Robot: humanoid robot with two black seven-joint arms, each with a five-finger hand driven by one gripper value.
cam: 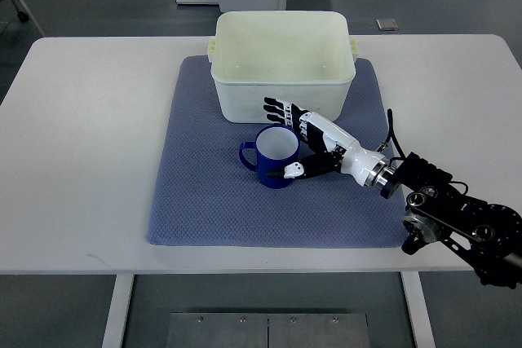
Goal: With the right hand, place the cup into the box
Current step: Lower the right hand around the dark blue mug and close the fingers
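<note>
One blue cup (276, 156) stands upright near the middle of the grey mat (196, 201), handle pointing toward the mat's left edge, just in front of the box (284, 67). Proceeding left to right: the left part of the white table (73, 160) carries nothing besides the mat; the cup follows; the right hand (308, 140) then reaches in from the table's front right corner, fingers spread around the cup's right side, the thumb low against the cup's front wall and the other fingers extended behind its rim. The hand has not closed on the cup; the fingers are extended, not curled. The left hand is not visible.

Risks, as judged from this arrangement: a loose, one-sided grip could let the smooth cup slip or rotate as it is raised, the handle's weight tipping it leftward. The extended fingers lie between the cup and the box's near wall, close to that wall, so they may catch or press on it during closing. The box's near wall stands directly in the transfer path and is taller than the cup; too low a lift would strike the cup against it and could push the light box toward the mat's far edge. The box interior is empty and unobstructed.
</note>
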